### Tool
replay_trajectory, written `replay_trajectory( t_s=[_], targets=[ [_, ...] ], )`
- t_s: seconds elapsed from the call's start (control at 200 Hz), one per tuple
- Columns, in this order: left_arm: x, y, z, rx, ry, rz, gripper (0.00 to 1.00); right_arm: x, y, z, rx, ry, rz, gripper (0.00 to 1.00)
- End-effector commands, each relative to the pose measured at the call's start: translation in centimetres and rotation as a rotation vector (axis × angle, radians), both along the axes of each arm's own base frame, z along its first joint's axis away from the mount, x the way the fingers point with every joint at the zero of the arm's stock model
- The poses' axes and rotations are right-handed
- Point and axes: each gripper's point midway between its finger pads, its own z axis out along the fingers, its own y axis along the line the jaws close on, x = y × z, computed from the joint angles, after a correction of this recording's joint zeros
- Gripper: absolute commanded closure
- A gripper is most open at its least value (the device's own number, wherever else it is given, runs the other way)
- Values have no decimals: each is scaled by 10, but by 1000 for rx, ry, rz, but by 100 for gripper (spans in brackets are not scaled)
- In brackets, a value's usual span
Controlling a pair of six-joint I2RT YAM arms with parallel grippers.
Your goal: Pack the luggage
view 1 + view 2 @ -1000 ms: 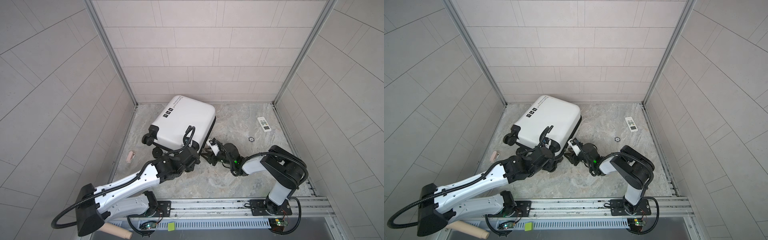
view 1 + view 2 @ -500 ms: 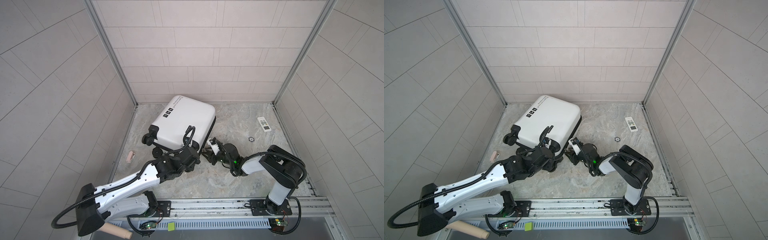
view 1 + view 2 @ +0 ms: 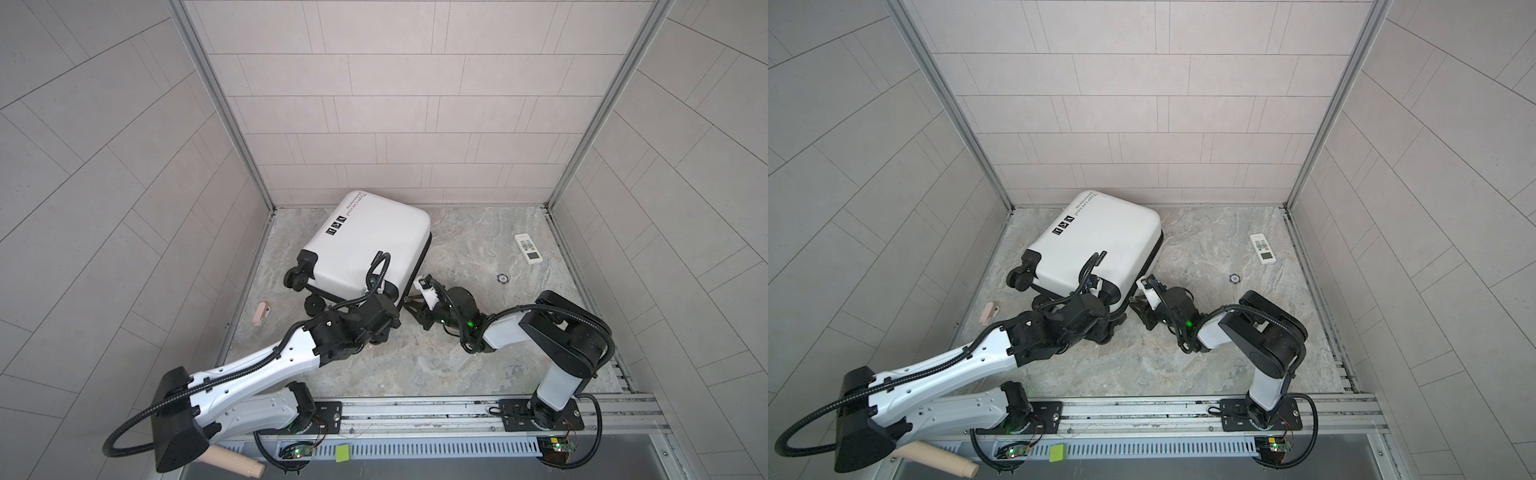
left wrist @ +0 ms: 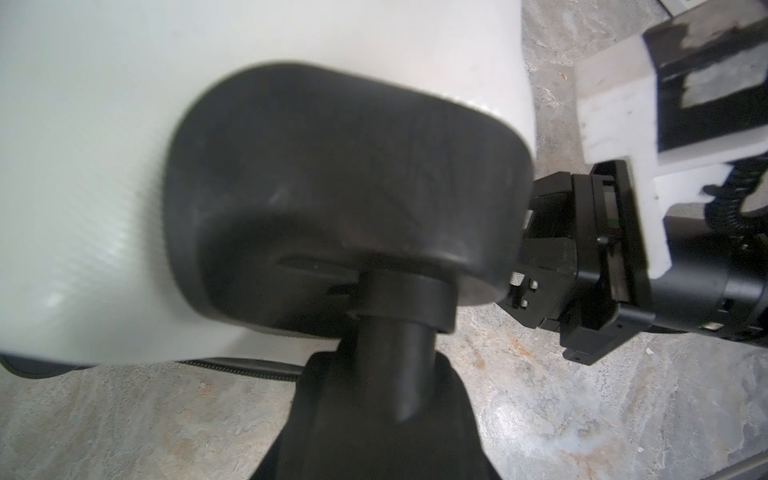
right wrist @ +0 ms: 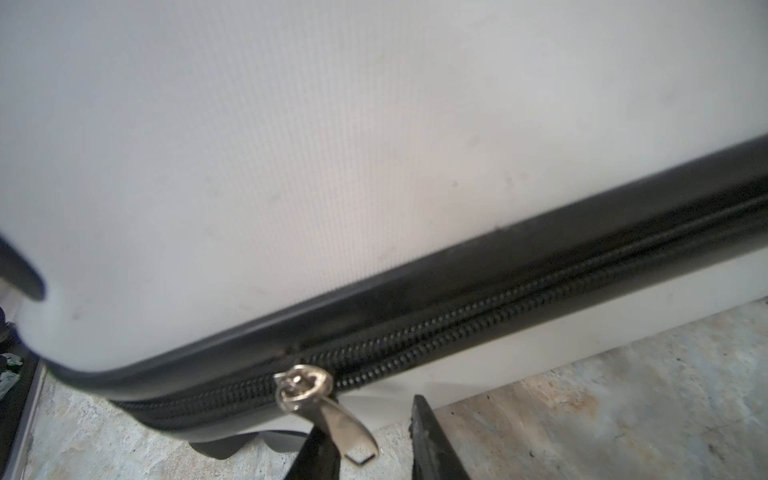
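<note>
Right pincer (image 5: pixel 365 415), jaws part-open, brackets the silver zipper pull (image 5: pixel 332 415) of the white suitcase (image 5: pixel 291 166); left pincer (image 3: pixel 384 332) sits at a caster (image 4: pixel 345 199), grip impossible to tell.

The suitcase (image 3: pixel 370 245) lies on the floor (image 3: pixel 415 365) toward the back left, a remote (image 3: pixel 528 248) well apart to its right, a small disc (image 3: pixel 502 278) before the remote.

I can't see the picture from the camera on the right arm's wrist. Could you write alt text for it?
A silver zipper pull hangs from the black zipper band of a white suitcase. It sits between the two black fingertips of the right gripper, which stand apart with the pull close against one. Marbled grey floor shows below.
</note>
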Motion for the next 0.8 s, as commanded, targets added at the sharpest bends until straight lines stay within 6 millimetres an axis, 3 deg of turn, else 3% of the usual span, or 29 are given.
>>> replay_trajectory(
  t_s=[0.0, 0.796],
  targets=[
    [9, 26, 2, -1, -14, 178, 100, 7, 11, 48, 93, -103, 3, 73],
    [9, 26, 3, -8, -14, 177, 100, 3, 4, 56, 53, -122, -1, 99]
  ],
)
